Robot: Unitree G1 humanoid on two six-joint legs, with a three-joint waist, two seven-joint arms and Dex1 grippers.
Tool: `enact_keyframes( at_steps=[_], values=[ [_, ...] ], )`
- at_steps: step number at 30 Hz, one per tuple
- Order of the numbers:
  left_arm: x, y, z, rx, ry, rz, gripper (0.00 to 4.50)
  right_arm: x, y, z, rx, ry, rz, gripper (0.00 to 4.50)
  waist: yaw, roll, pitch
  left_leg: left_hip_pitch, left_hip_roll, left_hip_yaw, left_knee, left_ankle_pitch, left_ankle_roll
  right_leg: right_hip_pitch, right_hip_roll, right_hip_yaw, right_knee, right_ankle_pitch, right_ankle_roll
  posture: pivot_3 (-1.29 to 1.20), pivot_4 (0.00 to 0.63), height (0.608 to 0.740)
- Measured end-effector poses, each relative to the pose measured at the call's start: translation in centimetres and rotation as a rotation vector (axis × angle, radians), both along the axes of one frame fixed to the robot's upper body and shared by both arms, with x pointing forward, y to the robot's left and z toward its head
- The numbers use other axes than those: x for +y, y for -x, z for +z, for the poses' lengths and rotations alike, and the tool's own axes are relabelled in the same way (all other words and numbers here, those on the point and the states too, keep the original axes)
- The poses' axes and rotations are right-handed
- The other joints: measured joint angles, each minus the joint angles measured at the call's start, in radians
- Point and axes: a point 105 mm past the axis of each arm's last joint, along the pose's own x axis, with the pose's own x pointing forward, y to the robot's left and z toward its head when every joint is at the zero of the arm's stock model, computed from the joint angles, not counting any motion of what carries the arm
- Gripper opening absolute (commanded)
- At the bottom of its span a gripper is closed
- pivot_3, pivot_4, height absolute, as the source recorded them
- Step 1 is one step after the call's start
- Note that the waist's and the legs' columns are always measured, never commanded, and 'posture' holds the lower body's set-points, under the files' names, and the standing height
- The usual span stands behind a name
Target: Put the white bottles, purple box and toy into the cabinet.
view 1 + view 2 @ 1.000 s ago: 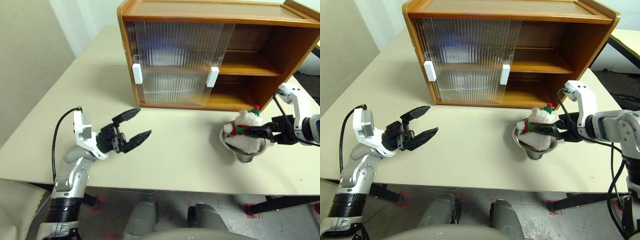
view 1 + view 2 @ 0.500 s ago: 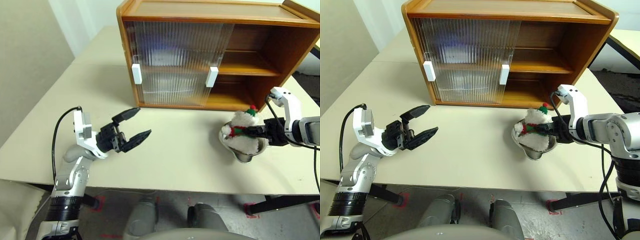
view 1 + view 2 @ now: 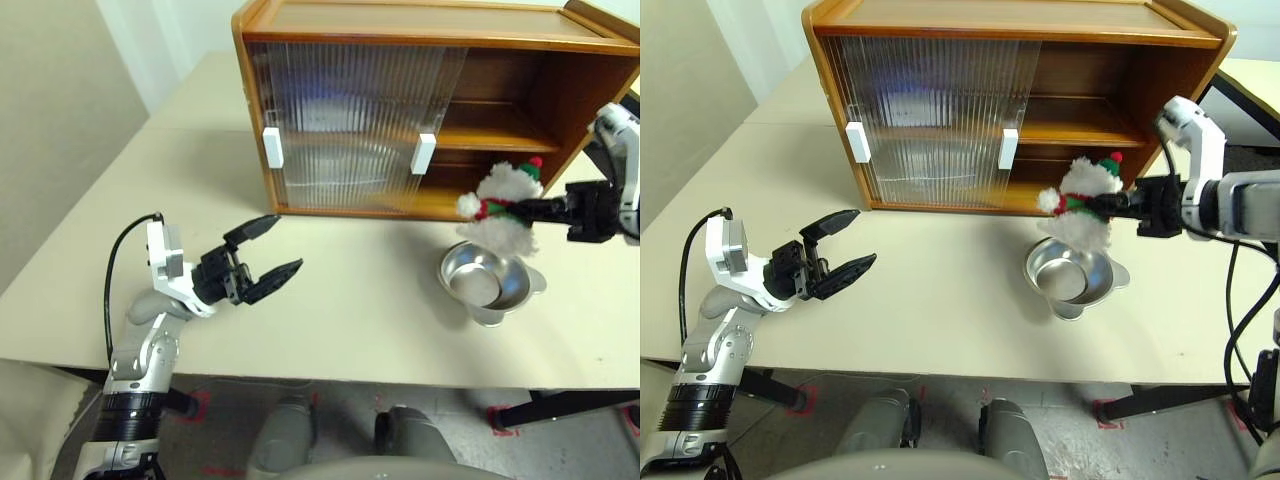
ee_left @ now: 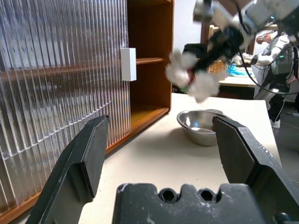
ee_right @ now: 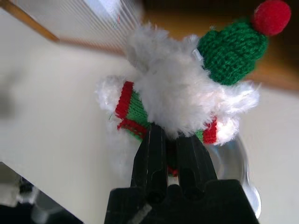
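Toy held above the bowl, before the cabinet

The toy [image 3: 1083, 203] is clamped at its scarf by the right gripper [image 3: 1118, 201], above the metal bowl [image 3: 1070, 276] and before the cabinet [image 3: 1080, 110], right side uncovered. The left gripper [image 3: 845, 245] is held spread wide over the table [image 3: 940, 300], grasping nothing.

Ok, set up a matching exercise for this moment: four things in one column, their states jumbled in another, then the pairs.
1. toy
2. metal bowl
3. left gripper
4. cabinet

a. fingers spread, nothing between them
b. empty, on the table
c. right side open, doors slid left
d. held in the air by the right gripper

Pairs: 1-d, 2-b, 3-a, 4-c
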Motion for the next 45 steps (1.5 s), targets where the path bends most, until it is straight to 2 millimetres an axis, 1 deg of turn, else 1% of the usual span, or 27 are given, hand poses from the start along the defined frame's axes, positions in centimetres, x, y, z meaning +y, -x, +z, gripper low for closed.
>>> enact_keyframes(
  at_steps=[3, 5, 10, 14, 17, 24, 27, 33, 35, 37, 39, 41, 43, 45],
  values=[
    [0.0, 0.0, 0.0, -0.003, 0.000, 0.000, 4.50, 0.2, -1.4, 2.5, -0.124, -0.066, -0.005, 0.02, 0.000, 0.000, 0.000, 0.000, 0.000, 0.001, 0.000, 0.000, 0.000, 0.000, 0.000, 0.000, 0.000, 0.000, 0.000, 0.18, 0.000, 0.740],
    [0.0, -0.1, 0.0, -0.004, 0.000, 0.001, 4.50, 0.0, -2.4, 3.4, -0.198, -0.069, -0.031, 0.02, 0.001, -0.001, 0.000, 0.000, 0.000, 0.000, 0.000, 0.000, 0.000, 0.000, 0.000, 0.000, 0.000, 0.000, 0.000, 0.18, 0.000, 0.740],
    [0.0, -0.1, 0.0, 0.000, 0.001, 0.004, 4.50, -0.5, -4.5, 3.5, -0.300, -0.072, -0.107, 0.02, 0.002, -0.001, -0.001, -0.001, -0.001, 0.001, 0.000, 0.000, 0.000, 0.000, -0.001, 0.000, 0.000, 0.000, 0.000, 0.18, 0.000, 0.740],
    [0.1, -0.2, -0.2, 0.005, 0.001, 0.007, 4.50, -1.3, -5.8, 4.5, -0.403, -0.041, -0.164, 0.02, 0.002, -0.001, -0.001, -0.001, 0.000, 0.000, 0.000, 0.000, 0.000, 0.000, -0.001, 0.000, 0.000, 0.000, 0.000, 0.18, 0.000, 0.740],
    [0.1, -0.2, -0.2, 0.006, 0.001, 0.008, 4.50, -1.4, -6.9, 5.1, -0.490, -0.013, -0.190, 0.02, 0.000, -0.001, -0.001, 0.000, 0.000, 0.000, 0.000, 0.000, 0.000, 0.000, -0.001, 0.000, 0.001, 0.001, 0.000, 0.18, 0.000, 0.740],
    [0.1, -0.3, -0.2, 0.007, 0.001, 0.012, 4.50, -1.2, -8.9, 5.1, -0.625, -0.021, -0.249, 0.02, -0.001, -0.001, -0.001, 0.000, 0.000, 0.000, 0.000, 0.000, 0.000, 0.000, -0.001, 0.001, 0.002, 0.001, -0.001, 0.19, 0.000, 0.740],
    [0.1, -0.3, -0.2, 0.007, 0.001, 0.013, 4.50, -1.1, -9.5, 5.2, -0.667, 0.011, -0.258, 0.02, -0.001, -0.001, -0.001, 0.000, 0.000, 0.000, 0.000, 0.000, 0.000, -0.001, -0.002, 0.000, 0.001, 0.001, -0.001, 0.18, 0.000, 0.740],
    [0.1, -0.3, -0.2, 0.007, 0.002, 0.014, 4.50, -0.9, -10.7, 3.9, -0.693, 0.110, -0.268, 0.02, 0.000, -0.001, -0.001, -0.001, 0.000, 0.000, -0.001, 0.000, 0.000, -0.001, -0.003, 0.000, 0.002, 0.001, -0.001, 0.19, 0.000, 0.740],
    [0.1, -0.3, -0.2, 0.008, 0.003, 0.018, 4.50, -1.1, -10.9, 4.2, -0.709, 0.133, -0.284, 0.74, 0.000, 0.000, 0.000, -0.001, 0.000, 0.000, -0.001, 0.000, -0.001, -0.002, -0.005, 0.000, 0.002, 0.002, -0.002, 0.19, 0.000, 0.740],
    [0.2, -0.4, -0.2, 0.009, 0.005, 0.024, 4.50, -1.1, -11.0, 4.7, -0.728, 0.147, -0.286, 1.27, 0.000, 0.000, 0.000, -0.001, 0.000, 0.000, -0.001, 0.000, -0.001, -0.002, -0.009, -0.001, 0.001, 0.002, -0.003, 0.19, 0.000, 0.740],
    [0.1, -0.4, -0.2, 0.008, 0.005, 0.026, 4.50, -1.1, -11.1, 5.0, -0.739, 0.152, -0.288, 2.13, 0.000, 0.000, 0.000, -0.001, 0.000, 0.000, -0.002, 0.000, -0.001, -0.002, -0.009, -0.001, 0.001, 0.002, -0.003, 0.19, 0.000, 0.740],
    [0.1, -0.4, -0.1, 0.007, 0.005, 0.026, 4.50, -1.2, -11.2, 5.2, -0.747, 0.159, -0.292, 2.77, 0.000, 0.000, 0.000, -0.001, 0.000, 0.000, -0.002, 0.000, -0.001, -0.002, -0.010, -0.001, 0.001, 0.002, -0.003, 0.19, 0.000, 0.740],
    [0.1, -0.4, -0.1, 0.006, 0.006, 0.029, 4.50, -1.4, -11.2, 5.6, -0.761, 0.170, -0.296, 3.58, 0.000, 0.000, 0.000, -0.001, 0.000, 0.000, -0.002, 0.000, -0.001, -0.002, -0.010, -0.001, 0.001, 0.002, -0.003, 0.18, 0.000, 0.740],
    [0.1, -0.5, -0.1, 0.007, 0.006, 0.029, 4.50, -2.0, -11.1, 6.1, -0.769, 0.189, -0.308, 4.36, 0.000, 0.000, 0.000, -0.001, -0.001, 0.000, -0.002, 0.000, -0.001, -0.002, -0.011, -0.001, 0.001, 0.002, -0.003, 0.18, 0.000, 0.740]
  ],
)
